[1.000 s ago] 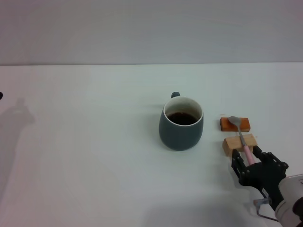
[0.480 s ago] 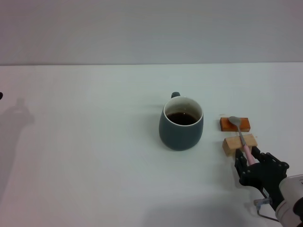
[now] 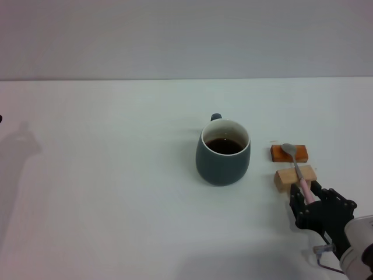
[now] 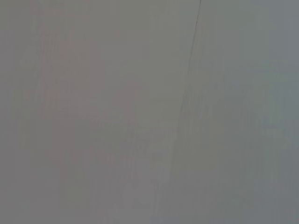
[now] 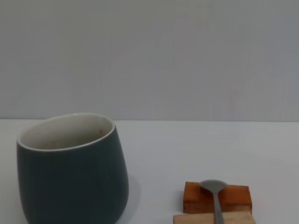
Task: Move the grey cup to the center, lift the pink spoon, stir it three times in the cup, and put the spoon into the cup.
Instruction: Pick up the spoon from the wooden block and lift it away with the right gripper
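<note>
The grey cup (image 3: pixel 223 160) stands upright near the middle of the white table, its handle turned to the far side and dark liquid inside. It also shows in the right wrist view (image 5: pixel 72 177). The pink spoon (image 3: pixel 296 166) lies to its right, its bowl on an orange block (image 3: pixel 299 153) and its neck over a light wooden block (image 3: pixel 284 178). My right gripper (image 3: pixel 305 197) is at the near right, its black fingers closed on the spoon's pink handle. The spoon's metal bowl shows in the right wrist view (image 5: pixel 214 185). My left gripper is out of view.
The table (image 3: pixel 105 192) stretches wide to the left of the cup. A pale wall runs behind its far edge. The left wrist view shows only a plain grey surface. The orange block (image 5: pixel 196 198) and wooden block (image 5: pixel 194 219) sit close beside the cup.
My right gripper's fingers have drawn in around the spoon's pink handle. The cup, blocks and spoon have not moved.
</note>
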`<act>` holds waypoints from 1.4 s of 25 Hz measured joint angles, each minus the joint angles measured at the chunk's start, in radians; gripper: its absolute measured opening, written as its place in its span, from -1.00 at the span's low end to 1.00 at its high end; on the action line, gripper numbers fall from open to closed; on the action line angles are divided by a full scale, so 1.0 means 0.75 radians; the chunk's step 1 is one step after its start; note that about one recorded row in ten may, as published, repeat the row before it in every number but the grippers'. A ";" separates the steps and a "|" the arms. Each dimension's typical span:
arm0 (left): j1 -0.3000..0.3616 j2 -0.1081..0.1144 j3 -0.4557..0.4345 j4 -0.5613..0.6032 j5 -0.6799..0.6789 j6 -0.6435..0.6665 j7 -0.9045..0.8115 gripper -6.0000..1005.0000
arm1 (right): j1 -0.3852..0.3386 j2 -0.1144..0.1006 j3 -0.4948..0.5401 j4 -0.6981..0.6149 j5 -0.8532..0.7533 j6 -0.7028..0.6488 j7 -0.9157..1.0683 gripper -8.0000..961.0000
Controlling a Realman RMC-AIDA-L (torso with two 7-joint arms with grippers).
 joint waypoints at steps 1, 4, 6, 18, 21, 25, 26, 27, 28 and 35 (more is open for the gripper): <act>0.000 0.000 0.000 0.000 0.000 0.000 0.000 -0.99 | -0.001 0.000 0.003 0.000 0.000 0.000 0.000 -0.22; 0.000 -0.001 0.001 0.000 0.000 0.002 0.000 -0.99 | -0.003 0.000 0.009 0.000 0.001 0.000 0.000 -0.25; 0.000 -0.001 0.002 0.000 0.000 0.002 -0.001 -0.99 | -0.003 0.000 0.011 0.001 0.001 0.000 0.000 -0.26; 0.000 0.000 0.002 0.000 0.002 0.003 -0.020 -0.99 | 0.000 0.000 0.013 0.003 0.000 0.001 0.000 -0.33; 0.000 0.000 0.002 0.000 0.002 0.003 -0.020 -0.99 | 0.004 0.000 0.014 0.001 0.001 0.011 0.000 -0.32; 0.001 0.000 0.002 0.000 0.002 0.003 -0.020 -0.99 | 0.005 0.000 0.015 0.000 0.002 0.016 0.000 -0.32; 0.001 0.000 0.002 0.000 0.002 0.003 -0.020 -0.99 | 0.005 0.000 0.015 0.000 0.002 0.016 0.000 -0.32; 0.001 0.000 0.002 0.000 0.002 0.003 -0.021 -0.99 | 0.005 0.000 0.015 -0.001 0.002 0.019 0.000 -0.32; 0.002 0.000 0.002 0.000 0.002 0.003 -0.020 -0.99 | 0.006 0.000 0.015 -0.002 0.003 0.022 0.000 -0.32; 0.002 0.000 0.002 0.000 0.002 0.003 -0.021 -0.99 | 0.007 0.000 0.015 -0.002 0.003 0.031 0.000 -0.32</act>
